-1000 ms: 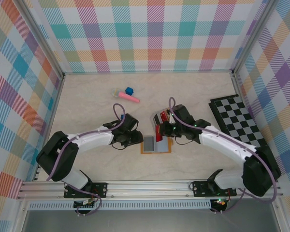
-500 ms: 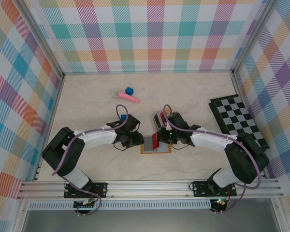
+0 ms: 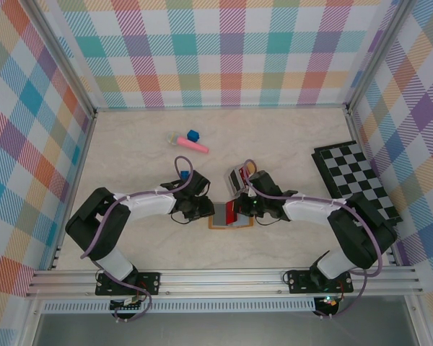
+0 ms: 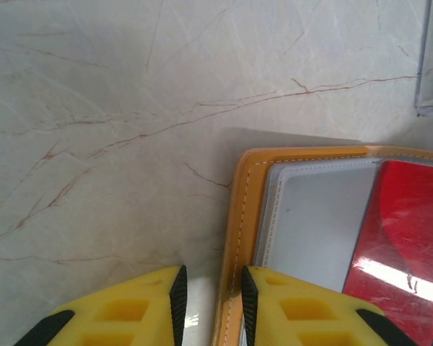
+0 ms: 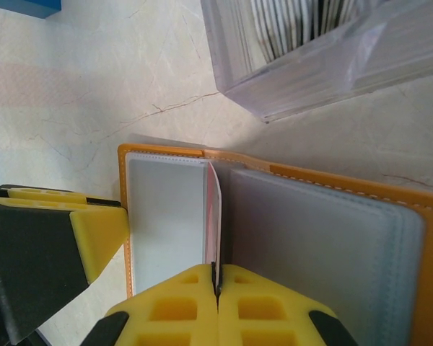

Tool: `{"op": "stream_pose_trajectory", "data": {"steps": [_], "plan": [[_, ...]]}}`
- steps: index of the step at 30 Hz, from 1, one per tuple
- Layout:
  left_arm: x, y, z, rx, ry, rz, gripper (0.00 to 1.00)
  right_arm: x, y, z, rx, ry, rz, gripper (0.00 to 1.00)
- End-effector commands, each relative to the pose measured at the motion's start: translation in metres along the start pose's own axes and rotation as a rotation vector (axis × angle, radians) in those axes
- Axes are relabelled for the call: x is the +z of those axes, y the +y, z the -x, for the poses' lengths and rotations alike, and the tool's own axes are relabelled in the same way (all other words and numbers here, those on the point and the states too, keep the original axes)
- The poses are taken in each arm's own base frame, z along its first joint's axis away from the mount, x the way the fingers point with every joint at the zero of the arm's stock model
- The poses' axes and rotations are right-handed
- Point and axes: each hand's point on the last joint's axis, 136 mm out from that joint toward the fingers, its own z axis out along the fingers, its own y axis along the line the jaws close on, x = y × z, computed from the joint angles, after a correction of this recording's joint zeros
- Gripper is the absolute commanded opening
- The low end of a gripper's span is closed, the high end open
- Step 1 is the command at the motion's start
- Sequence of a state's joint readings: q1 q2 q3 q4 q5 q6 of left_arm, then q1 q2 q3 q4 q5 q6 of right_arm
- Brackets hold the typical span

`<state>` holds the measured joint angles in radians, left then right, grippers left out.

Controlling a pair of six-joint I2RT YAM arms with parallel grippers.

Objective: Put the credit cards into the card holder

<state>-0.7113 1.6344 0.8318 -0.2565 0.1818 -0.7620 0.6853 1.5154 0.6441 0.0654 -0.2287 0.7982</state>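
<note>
Holder (image 5: 317,175) open, red card (image 4: 408,238) pinched (right hand (image 5: 217,281))

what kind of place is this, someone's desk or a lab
Most likely a robot test cell in a lab, not a home desk: a left arm and right arm bolted to an aluminium rail, with plaid panels walling in a marble-look tabletop.

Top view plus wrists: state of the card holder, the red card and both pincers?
card holder: open, lying flat.
red card: gripped, at the holder's grey sleeves.
right pincer: shut on the red card.
left pincer: narrowly open, astride the holder's edge.
</note>
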Motion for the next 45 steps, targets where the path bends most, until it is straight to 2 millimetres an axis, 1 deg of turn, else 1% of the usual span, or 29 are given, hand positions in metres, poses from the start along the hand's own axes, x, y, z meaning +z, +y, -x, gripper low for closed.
{"op": "stream_pose_trajectory", "data": {"steps": [1,9,16,18,19,23,24,29,31,35,40,42,45], "plan": [[0.009,-0.001,-0.006,0.008,0.03,-0.007,0.26,0.007,-0.012,-0.008,0.031,0.019,-0.009,0.05],[0.011,0.006,-0.01,-0.007,0.033,0.009,0.22,0.008,-0.014,-0.016,0.079,0.017,0.037,0.05],[0.01,0.009,-0.011,-0.013,0.032,0.017,0.21,0.008,-0.011,-0.02,0.088,0.027,0.078,0.05],[0.009,0.009,-0.011,-0.013,0.031,0.02,0.21,0.003,-0.019,-0.018,0.092,-0.002,0.03,0.05],[0.008,0.01,-0.01,-0.014,0.028,0.021,0.21,0.002,-0.02,-0.018,0.098,-0.015,0.038,0.05],[0.009,0.008,-0.01,-0.015,0.029,0.011,0.22,0.012,-0.009,-0.023,0.107,0.05,0.089,0.05],[0.01,0.007,-0.01,-0.013,0.032,0.009,0.22,0.014,-0.009,-0.023,0.114,0.054,0.09,0.05],[0.008,0.006,-0.009,-0.018,0.024,0.001,0.23,0.017,-0.006,-0.016,0.134,0.026,0.099,0.06],[0.008,0.005,-0.01,-0.016,0.024,-0.004,0.23,0.019,-0.002,-0.012,0.129,0.018,0.101,0.07],[0.009,0.007,-0.01,-0.016,0.026,0.001,0.23,0.026,0.008,-0.012,0.113,0.039,0.097,0.09],[0.008,0.006,-0.01,-0.013,0.024,0.001,0.23,0.034,0.011,-0.014,0.121,0.056,0.087,0.14],[0.008,0.007,-0.01,-0.014,0.025,0.006,0.23,0.033,0.01,-0.015,0.105,0.071,0.063,0.15],[0.008,0.009,-0.01,-0.008,0.024,0.011,0.23,0.026,0.001,-0.016,0.08,0.071,-0.007,0.19]]}}
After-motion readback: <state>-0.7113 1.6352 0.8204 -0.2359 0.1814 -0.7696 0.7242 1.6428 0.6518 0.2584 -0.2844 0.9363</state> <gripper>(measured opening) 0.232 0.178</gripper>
